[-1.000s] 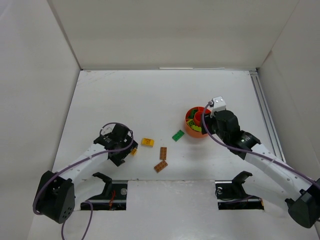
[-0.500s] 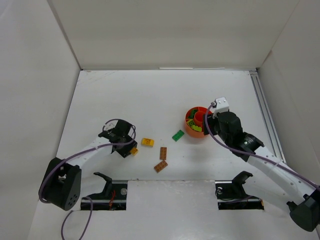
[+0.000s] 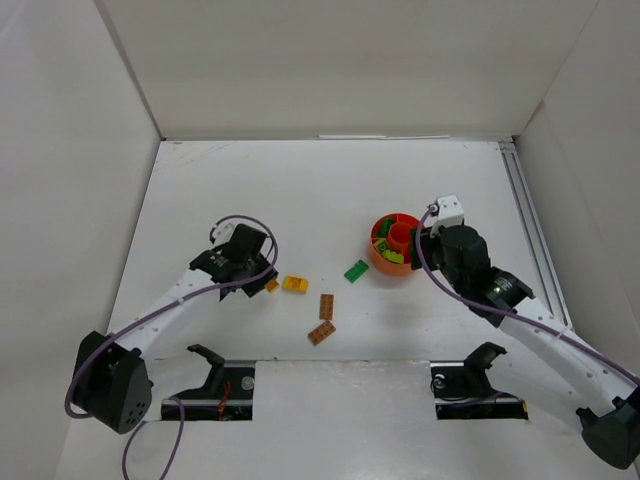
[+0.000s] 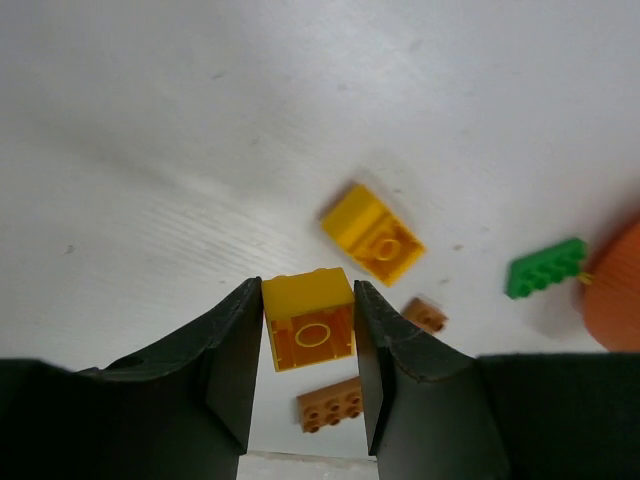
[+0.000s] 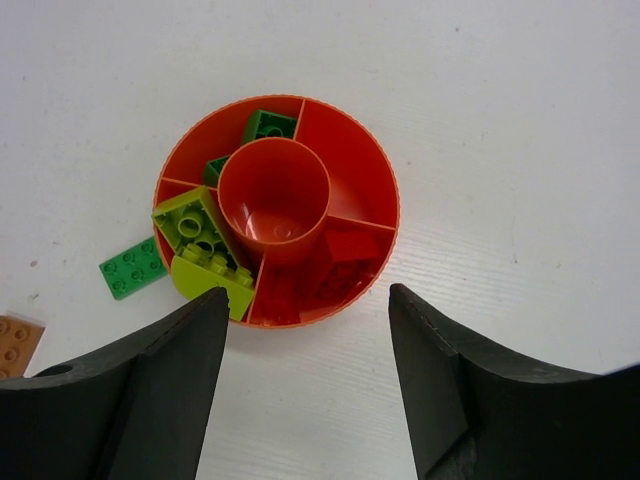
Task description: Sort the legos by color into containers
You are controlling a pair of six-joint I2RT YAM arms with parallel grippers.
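Note:
My left gripper (image 4: 308, 325) is shut on a small yellow lego (image 4: 307, 318), held just off the white table; in the top view it (image 3: 262, 280) is left of centre. Loose on the table lie another yellow lego (image 4: 372, 233), two brown legos (image 3: 327, 306) (image 3: 321, 333) and a green lego (image 3: 356, 271). The orange-red divided container (image 5: 345, 150) holds green legos (image 5: 268, 125), lime legos (image 5: 200, 240) and red legos (image 5: 345, 255) in separate compartments. My right gripper (image 5: 307, 300) hangs open above its right rim, holding nothing.
White walls close in the table on three sides. A metal rail (image 3: 530, 240) runs along the right side. Two black brackets (image 3: 215, 375) (image 3: 475, 375) stand at the near edge by the arm bases.
My left gripper has shut on the small yellow lego and carried it slightly up and right. The right arm has drifted a little to the right, still open.

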